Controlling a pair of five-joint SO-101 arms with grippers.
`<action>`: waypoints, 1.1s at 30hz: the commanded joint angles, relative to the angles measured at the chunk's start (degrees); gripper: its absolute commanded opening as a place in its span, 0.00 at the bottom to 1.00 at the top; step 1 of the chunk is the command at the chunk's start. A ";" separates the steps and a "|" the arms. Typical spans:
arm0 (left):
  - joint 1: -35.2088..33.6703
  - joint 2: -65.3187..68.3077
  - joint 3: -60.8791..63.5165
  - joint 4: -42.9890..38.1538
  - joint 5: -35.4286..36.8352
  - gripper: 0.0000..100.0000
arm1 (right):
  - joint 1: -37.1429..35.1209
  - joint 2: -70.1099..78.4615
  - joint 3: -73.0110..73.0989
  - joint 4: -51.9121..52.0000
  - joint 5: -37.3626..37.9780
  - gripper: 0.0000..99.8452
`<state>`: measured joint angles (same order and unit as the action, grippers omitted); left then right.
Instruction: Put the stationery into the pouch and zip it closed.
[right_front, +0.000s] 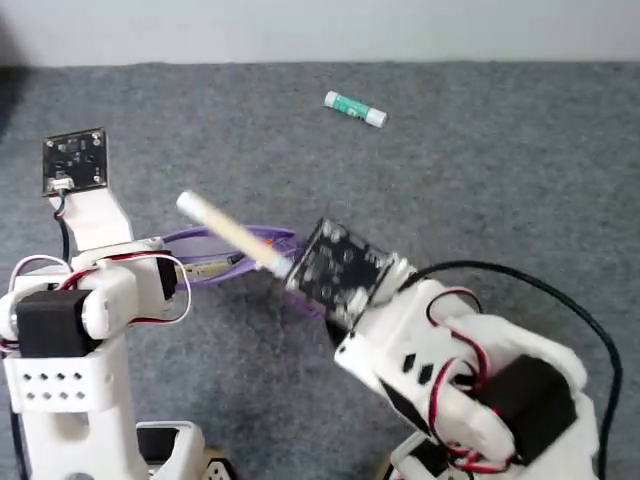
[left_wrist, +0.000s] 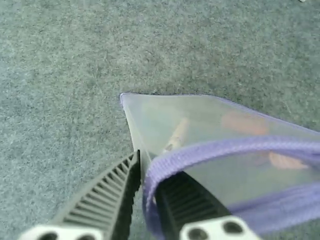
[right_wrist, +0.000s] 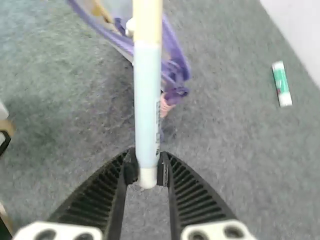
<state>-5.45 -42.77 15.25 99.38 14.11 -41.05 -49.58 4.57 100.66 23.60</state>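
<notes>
A clear pouch (left_wrist: 210, 125) with a purple zipper rim is held up above the grey carpet, with orange and tan items inside. My left gripper (left_wrist: 145, 167) is shut on the rim at the pouch's corner, and it stands at the pouch's left end (right_front: 215, 266) in the high view. A cream and pale blue pen (right_wrist: 146, 100) is held at its end by my right gripper (right_wrist: 146, 172), which is shut on it. The pen (right_front: 230, 232) slants up and left over the pouch's purple rim (right_front: 235, 240). A green and white glue stick (right_front: 355, 110) lies far back on the carpet (right_wrist: 281, 83).
A grey carpet (right_front: 500, 180) covers the table up to a pale wall at the back. The two arm bases stand at the front left and front right. A black cable (right_front: 560, 300) loops over the right arm.
</notes>
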 joint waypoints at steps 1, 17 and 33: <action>0.53 -0.26 -0.04 -0.62 -0.44 0.01 | -1.10 0.04 1.85 2.24 1.14 0.01; 0.44 -0.62 -0.04 -0.62 -0.44 0.01 | 6.55 -0.40 10.46 2.33 1.23 0.01; 0.35 -0.70 -0.04 -0.62 -0.44 0.01 | 34.68 0.22 44.13 -25.10 17.93 0.01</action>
<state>-5.45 -42.77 15.25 99.38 14.11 -8.62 -48.97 41.49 85.89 33.63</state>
